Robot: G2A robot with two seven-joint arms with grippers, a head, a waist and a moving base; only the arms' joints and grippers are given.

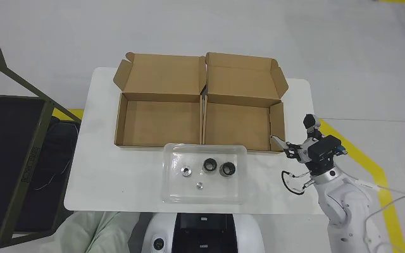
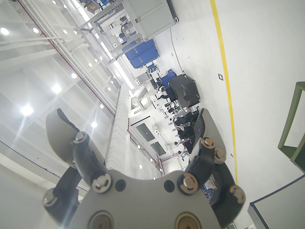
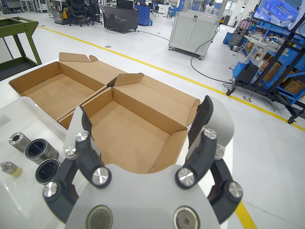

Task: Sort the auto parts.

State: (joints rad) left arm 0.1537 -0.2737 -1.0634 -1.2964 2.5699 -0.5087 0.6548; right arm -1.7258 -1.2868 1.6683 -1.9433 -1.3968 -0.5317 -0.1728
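A white counter (image 1: 297,101) stands on a pale grey floor (image 1: 63,38). Just beside its left edge is a dark green metal-framed stand (image 1: 24,163) with a black panel. A yellow line (image 1: 362,156) runs over the floor past the counter's right side. The right wrist view takes in the room behind: an aluminium-framed enclosure (image 3: 193,32) with grey panels, black office chairs (image 3: 78,5), and a dark rack (image 3: 266,89) holding blue crates and cardboard cartons. A black cable (image 3: 209,75) trails from the enclosure across the floor.

An industrial robotics lab: yellow floor line (image 3: 143,61), aluminium-framed enclosure (image 3: 194,24), blue crates (image 3: 240,69), office chairs (image 3: 77,8) at far workbenches.
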